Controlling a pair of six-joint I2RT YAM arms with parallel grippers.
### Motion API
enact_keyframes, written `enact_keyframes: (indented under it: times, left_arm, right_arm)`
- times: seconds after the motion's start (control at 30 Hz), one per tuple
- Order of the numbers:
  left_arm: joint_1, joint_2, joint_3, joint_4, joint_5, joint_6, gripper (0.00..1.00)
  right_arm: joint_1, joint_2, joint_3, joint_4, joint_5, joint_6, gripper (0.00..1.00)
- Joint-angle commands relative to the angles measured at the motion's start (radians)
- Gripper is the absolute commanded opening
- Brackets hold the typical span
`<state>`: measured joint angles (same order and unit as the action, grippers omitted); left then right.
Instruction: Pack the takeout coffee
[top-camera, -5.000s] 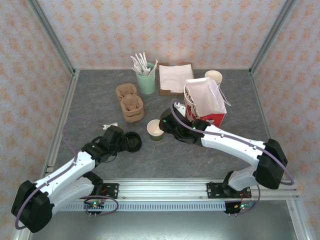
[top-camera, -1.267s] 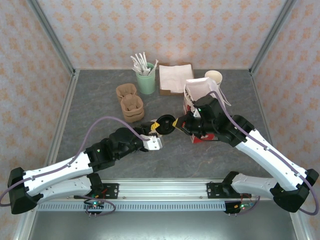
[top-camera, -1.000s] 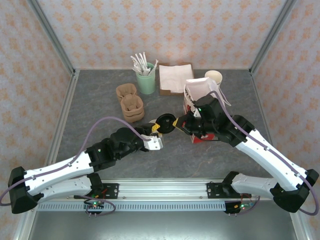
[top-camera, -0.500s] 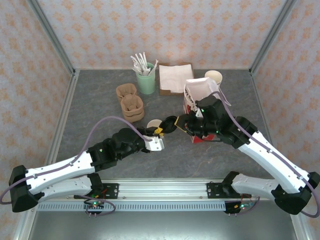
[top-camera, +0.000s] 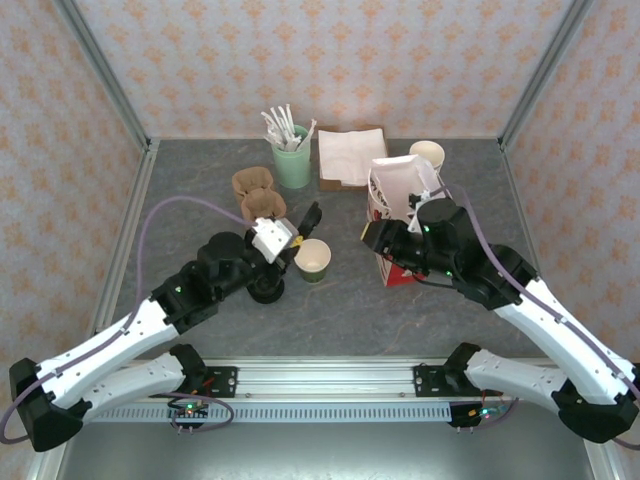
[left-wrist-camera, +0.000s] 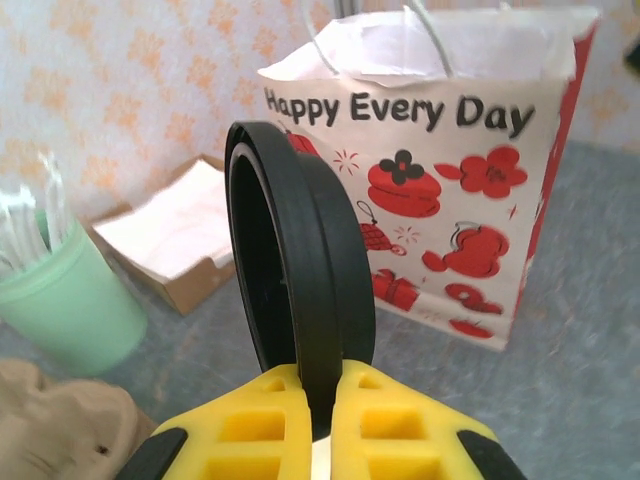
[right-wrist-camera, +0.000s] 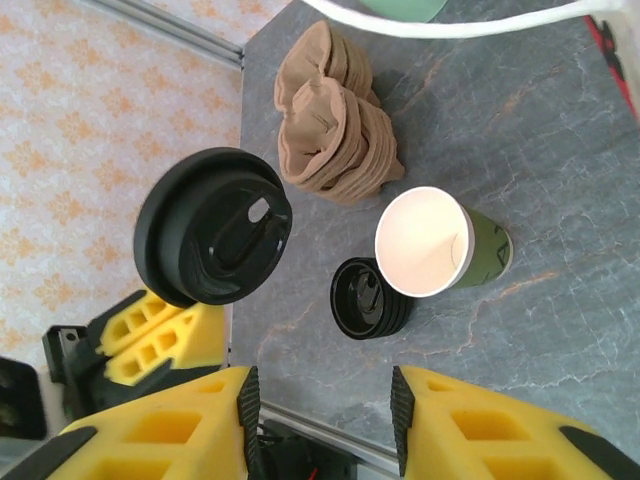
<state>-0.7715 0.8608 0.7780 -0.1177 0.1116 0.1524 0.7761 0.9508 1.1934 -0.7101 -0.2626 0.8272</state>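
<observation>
Left hand (left-wrist-camera: 318, 392) is clamped narrow on the black lid (left-wrist-camera: 300, 290). Its yellow fingers (left-wrist-camera: 250, 432) pinch the rim from both sides at the lid's lower edge. The lid is off the table, held on edge with the disc roughly vertical. In the left wrist view it is edge-on, hollow underside to the left of that view. In the right wrist view the lid (right-wrist-camera: 215, 240) shows its top face with the sip hole, turned toward the right arm, with the left hand (right-wrist-camera: 160, 335) under it.

From above, the left hand (top-camera: 296, 234) and lid (top-camera: 310, 216) sit just on the far side of the cup (top-camera: 312, 258), and the lid is not on the cup.

Right hand (right-wrist-camera: 320, 400) has its jaws apart at a moderate width, with nothing between them and touching nothing. From above, the right hand (top-camera: 368, 236) is right of the cup, close in front of the paper bag (top-camera: 405, 200), and apart from the lid.

The cup (right-wrist-camera: 440, 245) stands upright on the table (top-camera: 200, 180) near the middle. Its long axis is vertical, the mouth is open upward and the cream inside is visible. It is olive green outside and no hand touches it.

A stack of black lids (top-camera: 266, 288) lies flat on the table just left of the cup (right-wrist-camera: 370, 298). Brown cup carriers (top-camera: 258, 197) sit farther back on the left.
</observation>
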Motion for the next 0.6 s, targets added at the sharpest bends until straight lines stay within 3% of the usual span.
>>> enact_keyframes:
  times: [0.0,0.17,0.27,0.57]
  left_arm:
    - [0.058,-0.024,0.041,-0.13,0.094,-0.293,0.08]
    - [0.218,-0.026,0.041,-0.222,0.282,-0.558,0.1]
    - [0.338,0.024,0.045,-0.246,0.487,-0.661,0.11]
    - [0.41,0.044,-0.017,-0.146,0.617,-0.796,0.1]
  right_arm:
    - [0.003,0.027,-0.039,0.096,-0.044,-0.051,0.41]
    - [0.031,0.085,-0.085,0.204,-0.065,-0.036,0.4]
    - [0.056,0.139,-0.082,0.238,-0.054,-0.025,0.4]
    - [0.114,0.297,-0.074,0.28,0.057,0.016,0.35]
